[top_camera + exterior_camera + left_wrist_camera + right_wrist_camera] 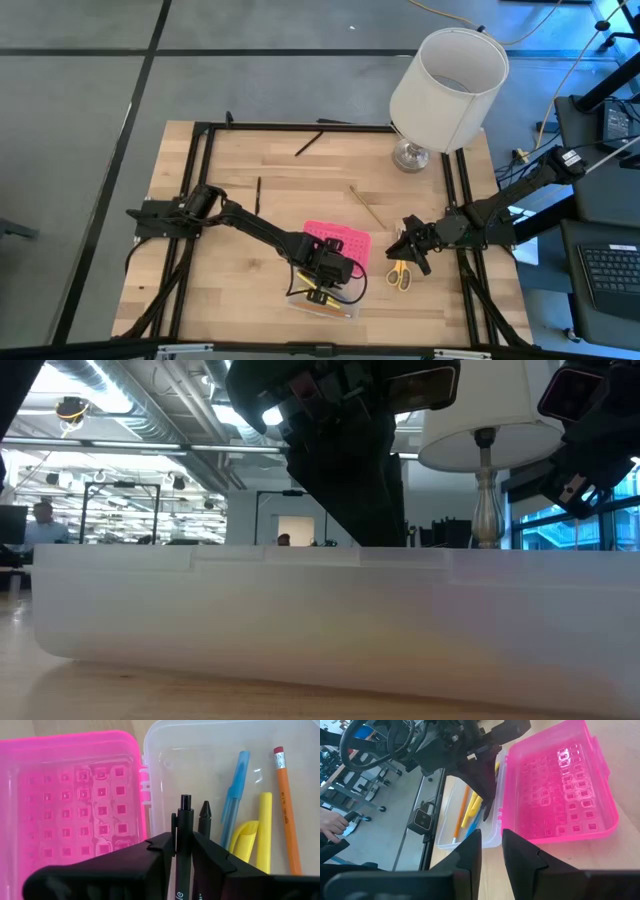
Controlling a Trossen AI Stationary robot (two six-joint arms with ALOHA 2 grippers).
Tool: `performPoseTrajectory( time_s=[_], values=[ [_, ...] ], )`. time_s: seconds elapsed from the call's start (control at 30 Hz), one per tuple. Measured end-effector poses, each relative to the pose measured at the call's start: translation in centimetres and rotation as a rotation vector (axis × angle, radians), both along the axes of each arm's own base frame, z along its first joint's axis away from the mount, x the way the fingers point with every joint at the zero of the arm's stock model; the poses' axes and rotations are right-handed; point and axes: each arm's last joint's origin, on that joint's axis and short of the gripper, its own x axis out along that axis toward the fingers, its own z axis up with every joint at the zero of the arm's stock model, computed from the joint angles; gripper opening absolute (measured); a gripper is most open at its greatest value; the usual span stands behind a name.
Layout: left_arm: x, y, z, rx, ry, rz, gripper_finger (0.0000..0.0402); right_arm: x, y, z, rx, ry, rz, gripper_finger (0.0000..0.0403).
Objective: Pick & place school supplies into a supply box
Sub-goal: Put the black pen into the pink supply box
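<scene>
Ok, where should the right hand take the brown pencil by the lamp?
Its middle, from straight above, fingers across its length: the pencil lies flat and diagonal on the table, with bare wood either side. The open right hand is close by.

Pink grid-patterned lid [75, 795], clear base [210, 750], black pen [184, 840].
</scene>
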Motion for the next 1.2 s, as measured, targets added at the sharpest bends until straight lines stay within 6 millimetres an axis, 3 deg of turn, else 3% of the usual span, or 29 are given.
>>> performPoseTrajectory(
  time_s=[0.5, 0.67, 0.9, 1.07, 1.2],
  values=[
    [-0.4, 0.1, 0.7, -0.029, 0.019, 0.033, 0.0088, 0.0, 0.0, 0.0, 0.0, 0.0, -0.001, 0.0083],
    [-2.1, 1.1, 4.8, -0.047, 0.025, 0.1, 0.0086, 0.0, 0.0, 0.0, 0.0, 0.0, -0.001, 0.0083],
    [-6.3, 5.6, 10.8, 0.066, 0.045, 0.437, 0.0086, 0.0, 0.0, 0.0, 0.0, -0.001, -0.001, 0.0083],
    [-8.6, 7.8, 14.7, 0.082, -0.062, 0.589, 0.0086, 0.0, 0.0, 0.0, 0.0, -0.001, -0.001, 0.0083],
    [-9.6, 8.7, 16.7, 0.07, -0.14, 0.624, 0.0086, 0.0, 0.0, 0.0, -0.001, -0.002, -0.006, 0.0083]
  ],
)
